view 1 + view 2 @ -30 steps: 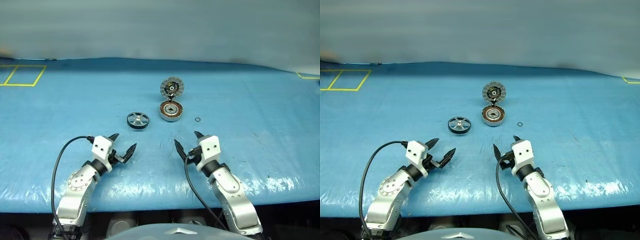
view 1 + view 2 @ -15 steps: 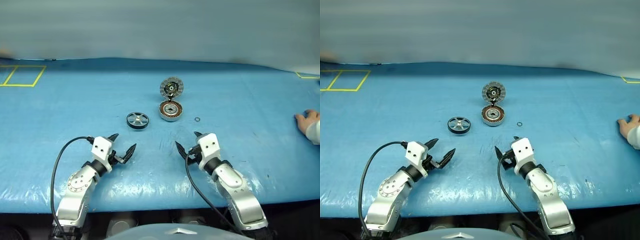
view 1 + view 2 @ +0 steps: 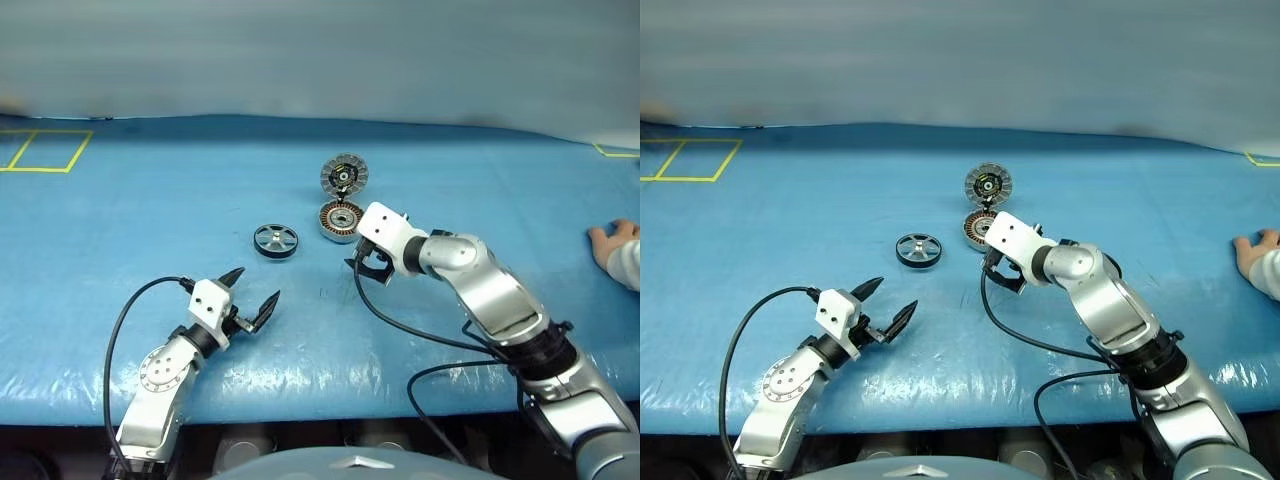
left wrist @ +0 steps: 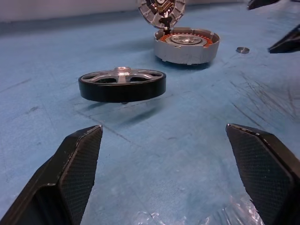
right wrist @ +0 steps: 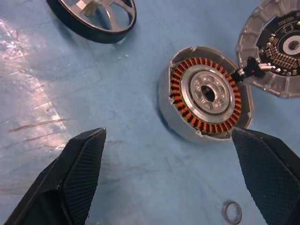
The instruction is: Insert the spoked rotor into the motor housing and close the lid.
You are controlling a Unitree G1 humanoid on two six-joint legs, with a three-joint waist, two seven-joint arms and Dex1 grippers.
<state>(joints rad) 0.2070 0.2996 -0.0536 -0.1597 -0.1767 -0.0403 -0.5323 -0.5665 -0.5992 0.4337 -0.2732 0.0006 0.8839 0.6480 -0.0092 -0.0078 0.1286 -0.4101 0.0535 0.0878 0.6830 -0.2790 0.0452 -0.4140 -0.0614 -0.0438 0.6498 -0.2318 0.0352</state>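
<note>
Rotor lies apart from housing; both grippers are open and empty. Left gripper should approach the rotor's rim squarely, keeping the wheel flat.

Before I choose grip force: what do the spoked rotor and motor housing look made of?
Spoked rotor: pale spokes look like bare machined metal; the glossy black rim could be coated metal or plastic. Motor housing: matte silver wall, probably aluminium, around orange-copper windings and a shiny metal hub.
</note>
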